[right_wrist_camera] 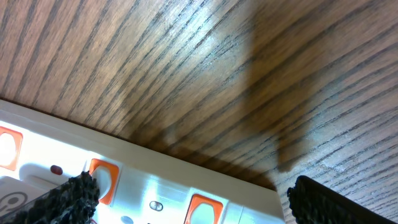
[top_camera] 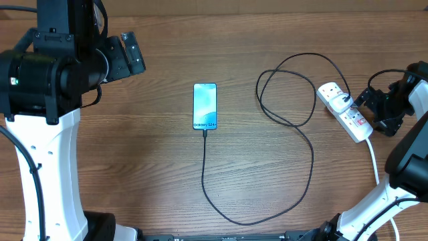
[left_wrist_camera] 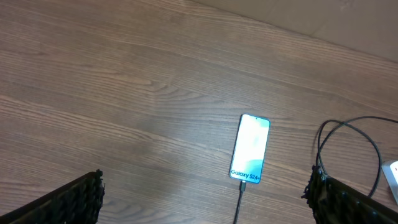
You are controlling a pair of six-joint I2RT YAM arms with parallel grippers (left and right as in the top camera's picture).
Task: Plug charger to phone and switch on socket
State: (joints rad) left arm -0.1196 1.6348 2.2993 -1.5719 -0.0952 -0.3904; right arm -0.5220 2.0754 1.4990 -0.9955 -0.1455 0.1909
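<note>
My right tool (top_camera: pixel 370 107) hangs wide open and empty just beside the socket (top_camera: pixel 346 112) at the right of the worktop (top_camera: pixel 134 154). It sits close over the red switches (right_wrist_camera: pixel 101 176) because, as I judge it, pressing one is what remains. The charger (top_camera: pixel 312 157) loops out from the socket, and its tip appears seated in the near end of the phone (top_camera: pixel 204 106), which lies flat mid-worktop. My left tool (top_camera: pixel 130 52) is far left, spread open, holding nothing, well clear of the charger.

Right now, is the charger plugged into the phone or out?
In. The charger runs straight into the bottom edge of the phone, no gap, in overhead and left wrist views.
</note>
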